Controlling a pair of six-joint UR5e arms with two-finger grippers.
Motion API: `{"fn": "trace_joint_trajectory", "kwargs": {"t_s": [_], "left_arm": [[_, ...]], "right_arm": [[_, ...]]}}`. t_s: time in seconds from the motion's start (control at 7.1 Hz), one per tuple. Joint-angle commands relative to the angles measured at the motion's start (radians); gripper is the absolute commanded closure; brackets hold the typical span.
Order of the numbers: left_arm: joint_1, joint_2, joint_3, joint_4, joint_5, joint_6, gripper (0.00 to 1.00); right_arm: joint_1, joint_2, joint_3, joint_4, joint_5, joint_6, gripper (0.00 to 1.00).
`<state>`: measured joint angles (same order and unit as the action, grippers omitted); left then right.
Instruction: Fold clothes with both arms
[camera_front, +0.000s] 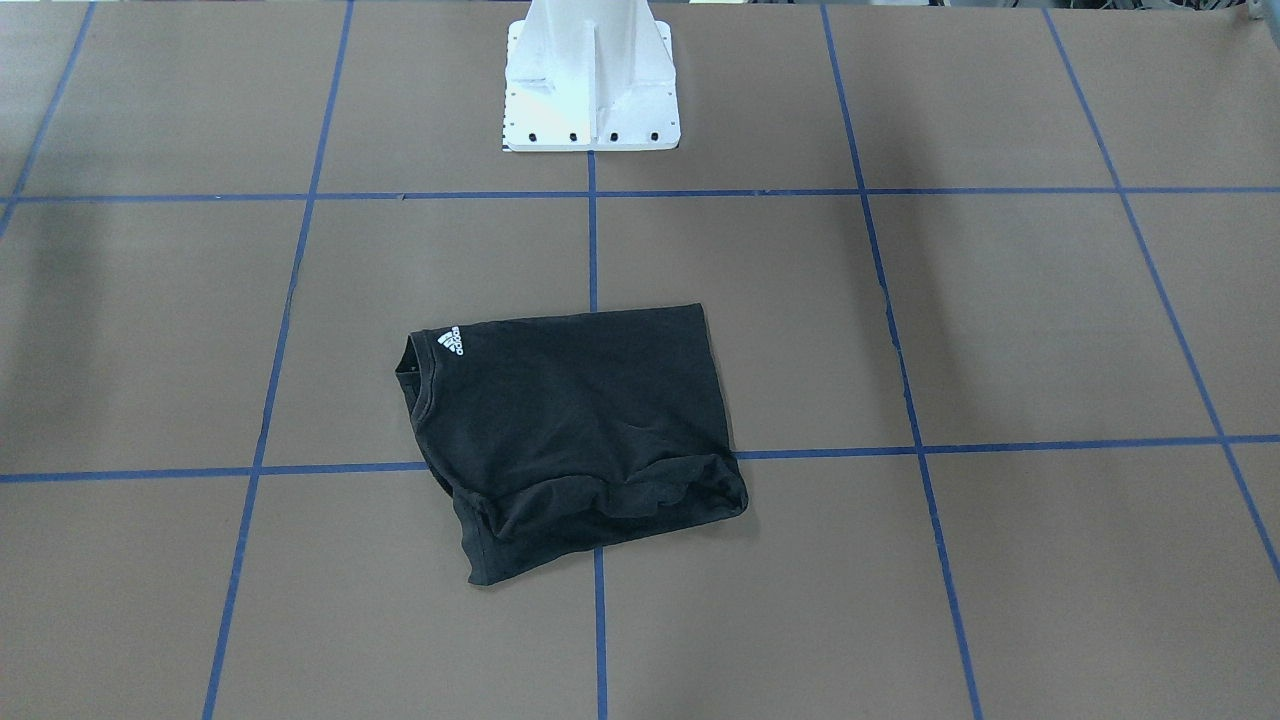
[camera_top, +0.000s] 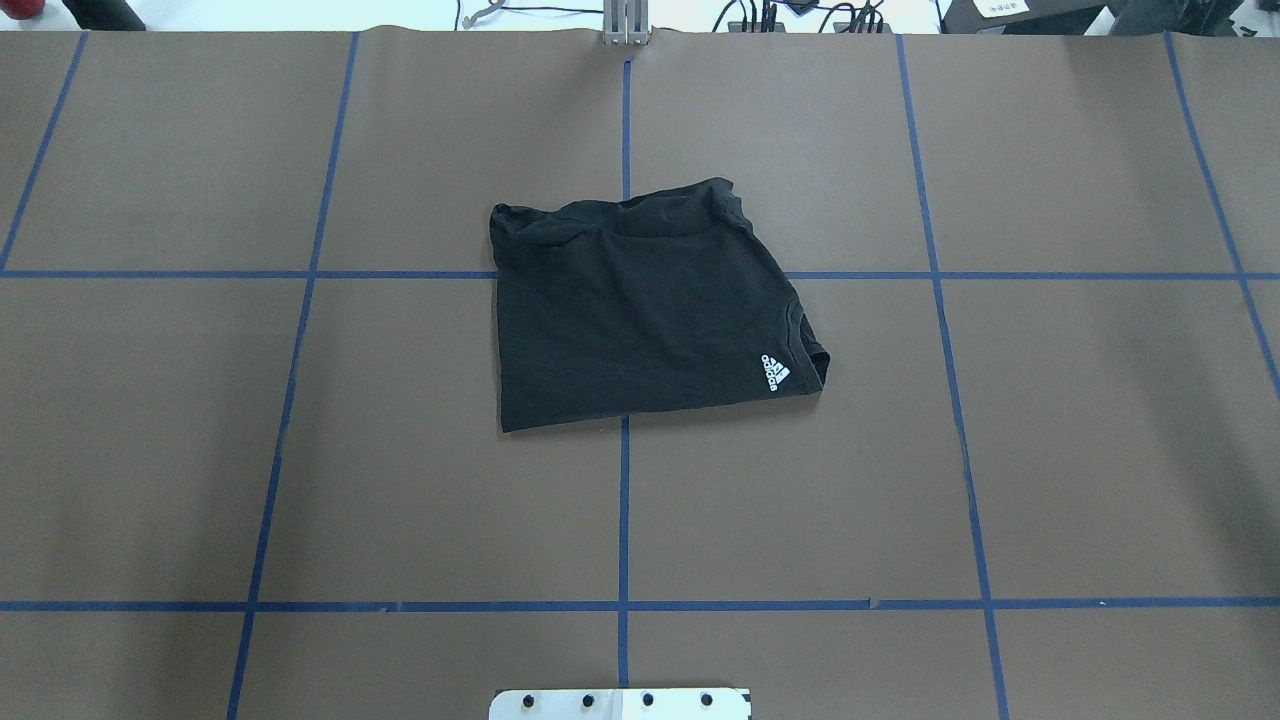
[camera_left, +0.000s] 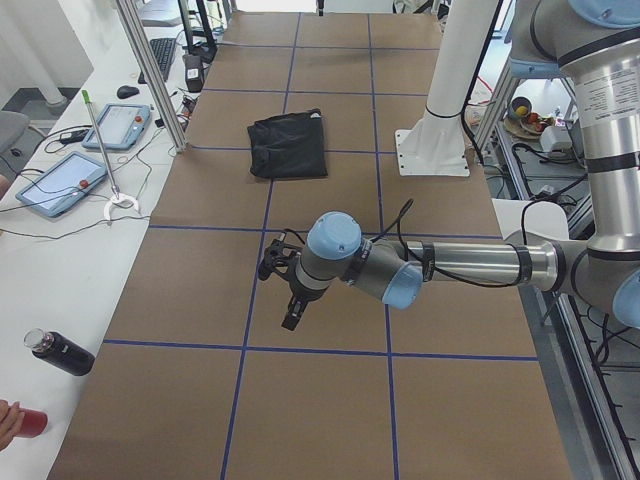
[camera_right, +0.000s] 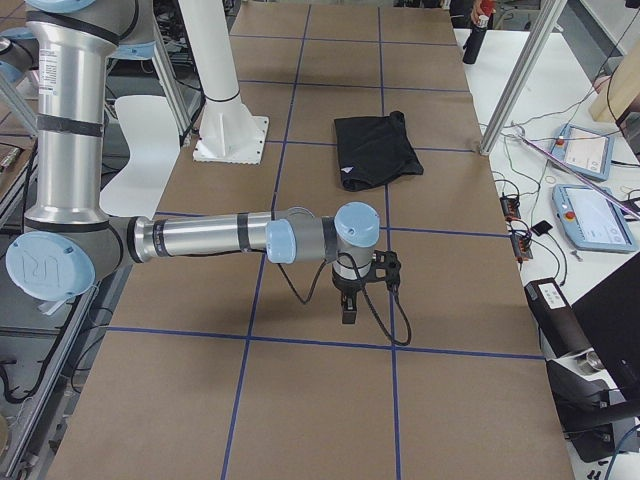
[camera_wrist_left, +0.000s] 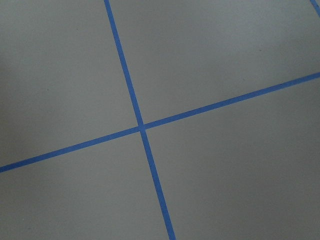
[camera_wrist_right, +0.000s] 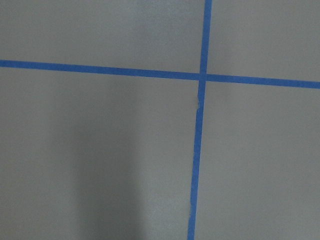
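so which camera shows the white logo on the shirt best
Overhead exterior: the logo is largest and sharp, by the shirt collar. The front-facing view shows it too, smaller. Both side views show the shirt too small to make it out; the wrist views show only table and tape.

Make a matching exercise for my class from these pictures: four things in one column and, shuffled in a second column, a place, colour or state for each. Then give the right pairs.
Column A
1. black T-shirt
2. logo
3. pedestal base
4. black bottle

Column B
a. white, standing on the table at the robot's side
b. standing upright on the white bench beside the table
c. folded, lying over a crossing of blue tape lines
d. white print by the collar

Pairs: 1-c, 2-d, 3-a, 4-b
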<state>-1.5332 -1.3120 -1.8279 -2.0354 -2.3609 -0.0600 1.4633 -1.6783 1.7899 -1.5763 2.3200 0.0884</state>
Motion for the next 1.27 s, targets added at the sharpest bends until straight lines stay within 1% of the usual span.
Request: {"fn": "trace_joint_trajectory", "kwargs": {"t_s": [0.0, 0.56, 0.85, 1.13], "left_arm": [[0.001, -0.009, 0.016, -0.006, -0.006, 0.0, 0.0], [0.001, -0.015, 0.01, 0.0, -0.003, -0.006, 0.0], [0.001, -0.021, 0.004, -0.003, -0.003, -0.121, 0.0], [0.001, -0.018, 0.007, -0.003, 0.002, -0.121, 0.0]], "right_arm": [[0.0, 0.002, 0.006, 0.019, 0.007, -0.004, 0.0], [0.002, -0.001, 0.006, 0.021, 0.002, -0.003, 0.0], [0.003, -0.012, 0.003, 0.021, 0.004, -0.001, 0.0], [0.006, -0.015, 0.002, 0.021, 0.004, -0.001, 0.0]]}}
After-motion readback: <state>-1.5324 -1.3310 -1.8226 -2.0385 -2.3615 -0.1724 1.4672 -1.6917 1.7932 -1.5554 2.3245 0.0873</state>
